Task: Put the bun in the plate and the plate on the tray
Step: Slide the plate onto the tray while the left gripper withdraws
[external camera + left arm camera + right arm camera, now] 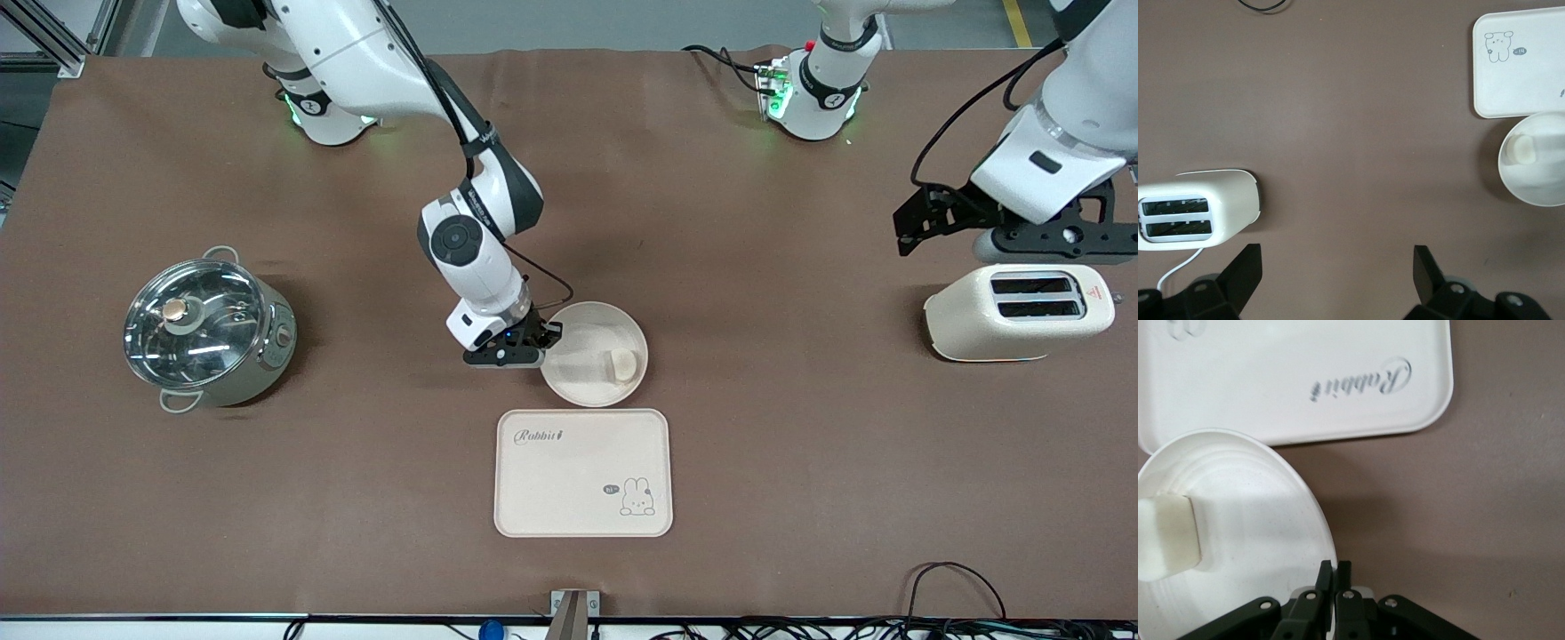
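The round plate [587, 313] is held just above the table, just farther from the front camera than the tray [578, 480]. The bun [622, 364] lies in the plate, toward the left arm's end. My right gripper [544, 342] is shut on the plate's rim at the side toward the right arm's end; the right wrist view shows its fingertips [1325, 570] pinching the rim of the plate [1258, 520], with the bun [1165, 537] and the tray [1271, 380] in sight. My left gripper [916, 227] is open and empty in the air by the toaster, moving [1338, 257].
A cream toaster [1013, 311] stands at the left arm's end, also in the left wrist view [1198, 207]. A steel pot with a glass lid [209, 329] stands at the right arm's end. The left wrist view also shows the plate [1538, 193] and tray [1531, 73].
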